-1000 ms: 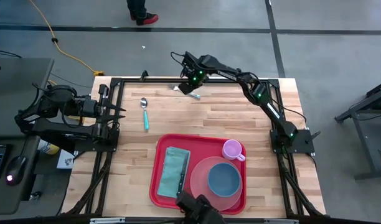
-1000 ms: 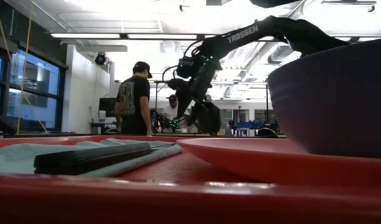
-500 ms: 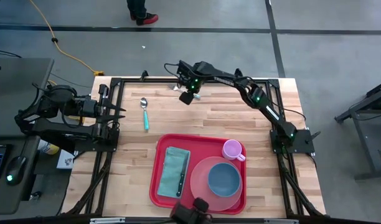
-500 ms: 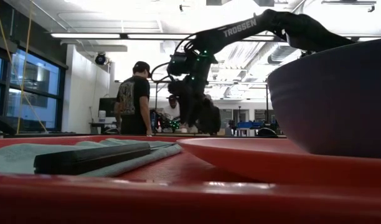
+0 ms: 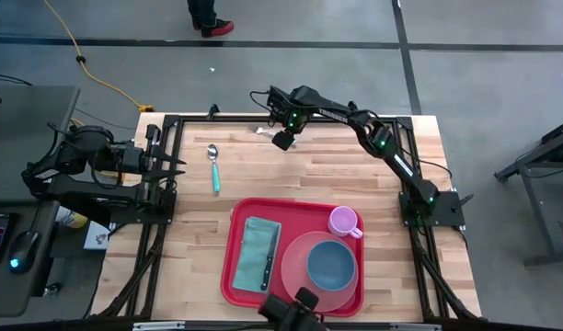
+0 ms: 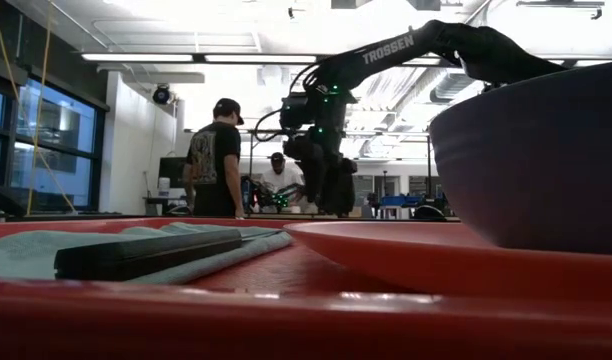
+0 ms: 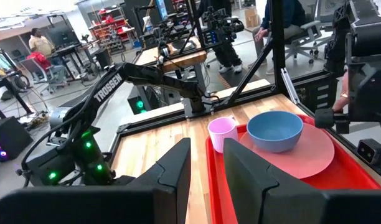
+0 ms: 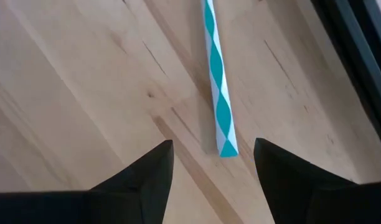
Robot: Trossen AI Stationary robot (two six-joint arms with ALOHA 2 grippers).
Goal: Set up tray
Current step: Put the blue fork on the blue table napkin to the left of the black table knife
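over the counter's (image 5: 355, 175) far edge, right gripper (image 8: 209, 163) is held with fingers spread above a fork's striped handle (image 8: 217, 93); left gripper's (image 7: 206, 171) fingers are parted, nothing grasped.

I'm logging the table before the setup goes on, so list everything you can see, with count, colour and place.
tray: one, red, near edge of the table
cloth: one, grey-green, on the tray's left part
knife: one, dark, on the cloth
plate: one, salmon pink, on the tray's right part
bowl: one, blue, on the plate
cup: one, pink, tray's far right corner
spoon: one, teal handle, on the table left of centre
fork: one, teal and white handle, far edge
left hand: open, waiting at the left edge
right hand: open, above the fork
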